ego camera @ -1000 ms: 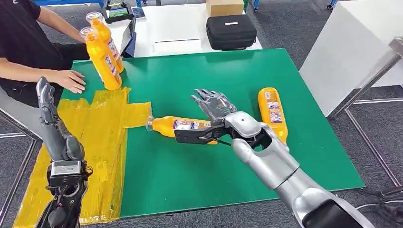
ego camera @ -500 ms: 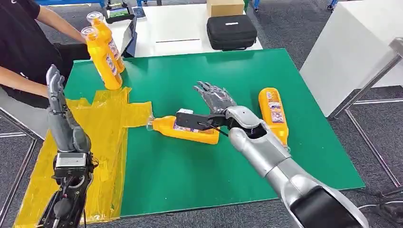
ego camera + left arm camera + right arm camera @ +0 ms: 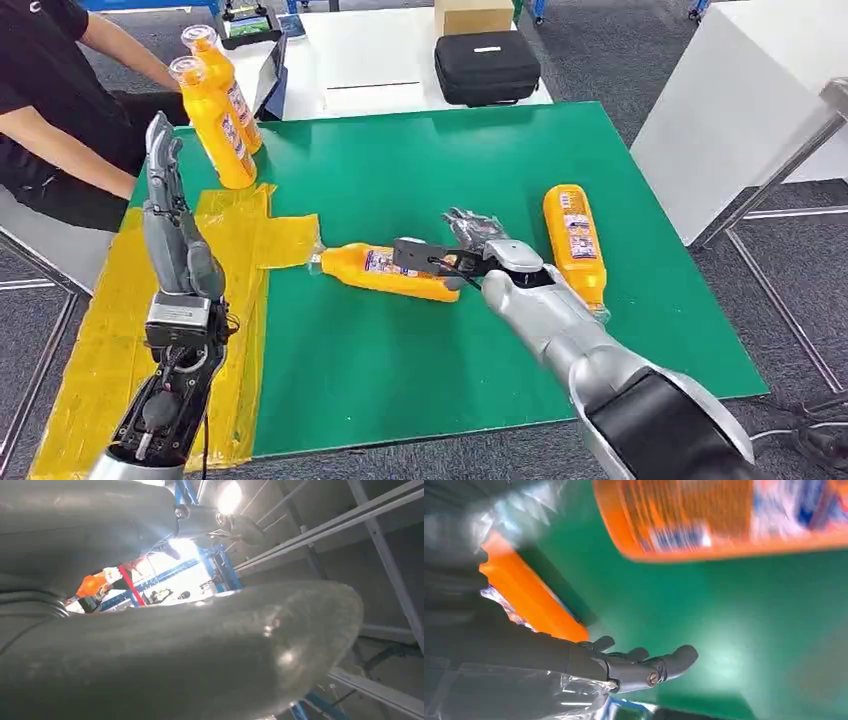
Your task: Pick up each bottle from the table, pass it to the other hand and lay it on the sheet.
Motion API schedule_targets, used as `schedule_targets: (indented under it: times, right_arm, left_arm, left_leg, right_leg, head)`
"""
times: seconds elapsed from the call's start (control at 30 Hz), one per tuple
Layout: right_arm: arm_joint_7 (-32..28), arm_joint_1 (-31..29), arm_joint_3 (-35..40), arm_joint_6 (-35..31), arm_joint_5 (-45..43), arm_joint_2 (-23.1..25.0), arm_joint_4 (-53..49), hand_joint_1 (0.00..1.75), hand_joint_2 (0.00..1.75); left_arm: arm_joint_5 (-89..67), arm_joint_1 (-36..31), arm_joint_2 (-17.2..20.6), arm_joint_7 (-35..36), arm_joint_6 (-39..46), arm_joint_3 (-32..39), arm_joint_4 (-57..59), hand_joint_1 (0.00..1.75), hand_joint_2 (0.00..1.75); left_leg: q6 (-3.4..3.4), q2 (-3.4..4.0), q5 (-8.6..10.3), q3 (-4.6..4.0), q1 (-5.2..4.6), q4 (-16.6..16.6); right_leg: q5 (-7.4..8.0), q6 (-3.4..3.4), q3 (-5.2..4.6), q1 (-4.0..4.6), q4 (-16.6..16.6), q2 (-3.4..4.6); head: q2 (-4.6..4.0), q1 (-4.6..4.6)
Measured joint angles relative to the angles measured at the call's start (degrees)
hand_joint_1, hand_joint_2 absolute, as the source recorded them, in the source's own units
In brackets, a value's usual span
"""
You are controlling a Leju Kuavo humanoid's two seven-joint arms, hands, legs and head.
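The right hand [image 3: 462,252] is open at the orange bottle [image 3: 385,270] lying just beside the yellow sheet [image 3: 215,262], so it should close its fingers around it before lifting toward the left hand [image 3: 172,232], raised with fingers straight and empty.

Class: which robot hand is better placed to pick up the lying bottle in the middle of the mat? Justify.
Right. The right robot hand is already at the middle bottle, while the left robot hand is raised upright over the yellow sheet.

Grey carpet floor [image 3: 640,60], white tables [image 3: 380,60] behind, black case [image 3: 487,66] on one.
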Motion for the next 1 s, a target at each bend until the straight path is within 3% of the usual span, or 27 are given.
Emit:
schedule_targets:
  times: [1.0]
  right_arm:
    - [-1.22, -0.18, -0.24, 2.47, 3.52, 3.46, 3.41, 0.00, 1.75]
  left_arm:
    - [0.85, -0.13, -0.04, -0.66, 0.33, -1.33, 1.55, 0.00, 0.00]
  left_leg:
    - [-0.02, 0.07, 0.02, -0.03, 0.01, 0.00]
  right_leg:
    - [0.02, -0.01, -0.06, 0.00, 0.02, 0.02]
  head:
    - [0.00, -0.02]
